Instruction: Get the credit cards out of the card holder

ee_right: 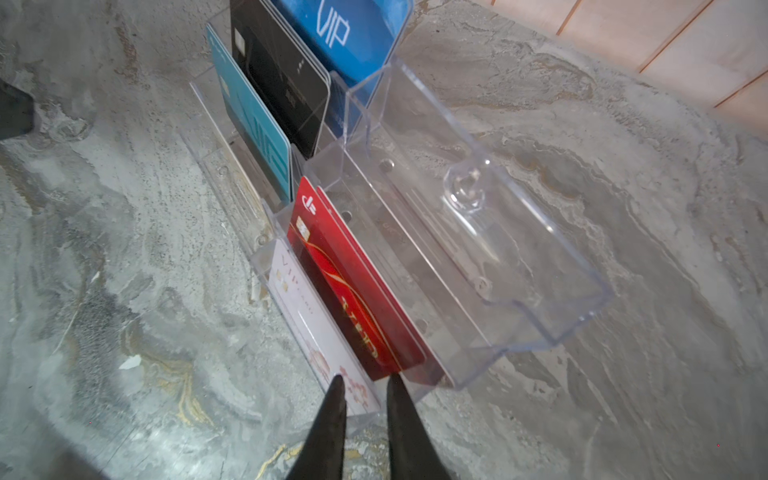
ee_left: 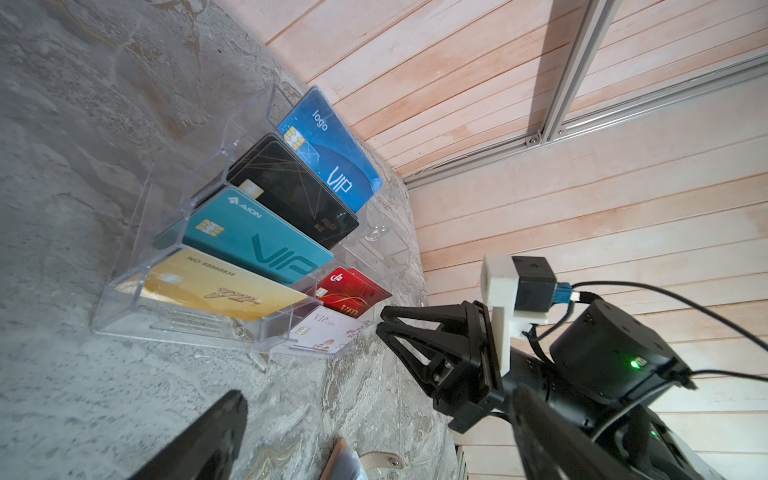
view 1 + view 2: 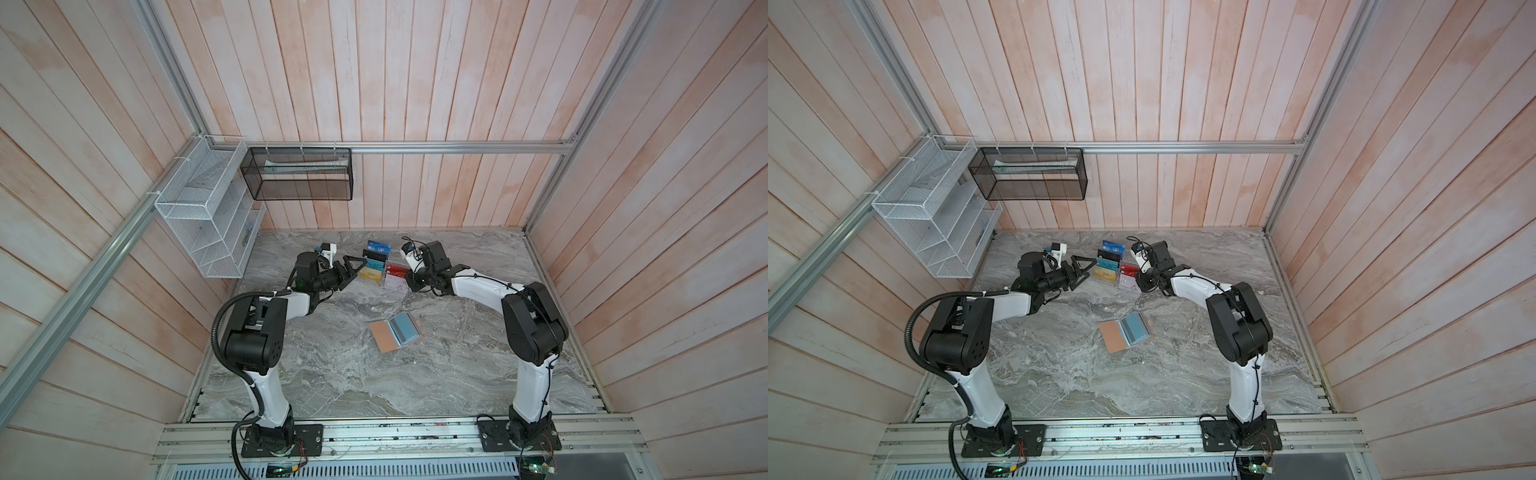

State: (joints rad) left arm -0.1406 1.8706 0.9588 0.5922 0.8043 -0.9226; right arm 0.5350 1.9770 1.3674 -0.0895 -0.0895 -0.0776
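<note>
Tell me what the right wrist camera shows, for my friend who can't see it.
The right tool points, fingertips slightly apart, at the near end of a clear stand on a marble table. Red cards and a white card stand in the slots nearest it, with a teal card, black cards and a blue card farther along.

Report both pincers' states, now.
Left pincer: wide open, holding nothing.
Right pincer: almost closed at the clear acrylic card stand; grip cannot be told.
</note>
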